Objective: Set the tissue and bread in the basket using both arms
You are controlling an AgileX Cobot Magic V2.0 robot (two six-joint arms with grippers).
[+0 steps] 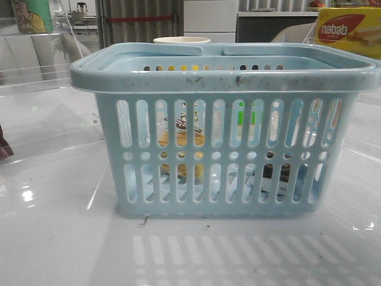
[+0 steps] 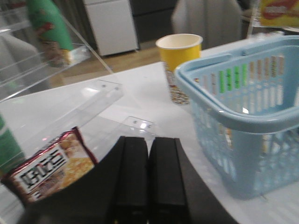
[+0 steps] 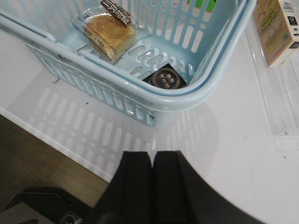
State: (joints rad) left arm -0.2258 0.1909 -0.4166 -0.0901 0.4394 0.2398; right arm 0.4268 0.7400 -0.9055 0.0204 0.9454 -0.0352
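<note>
The light blue basket (image 1: 226, 128) stands in the middle of the table; it also shows in the left wrist view (image 2: 243, 112) and the right wrist view (image 3: 154, 93). The wrapped golden bread (image 3: 108, 33) lies on the basket floor; through the slots it shows in the front view (image 1: 181, 143). The tissue pack (image 3: 164, 78), with its black patch, lies in a corner of the basket. My left gripper (image 2: 149, 144) is shut and empty, beside the basket. My right gripper (image 3: 152, 158) is shut and empty, outside the basket near the table edge.
A yellow paper cup (image 2: 180, 65) stands behind the basket. A red-edged snack packet (image 2: 49, 165) lies by my left gripper. Clear acrylic shelves (image 2: 70, 107) stand at the left. A nabati box (image 1: 348, 30) is at the back right; a box (image 3: 275, 28) lies beside the basket.
</note>
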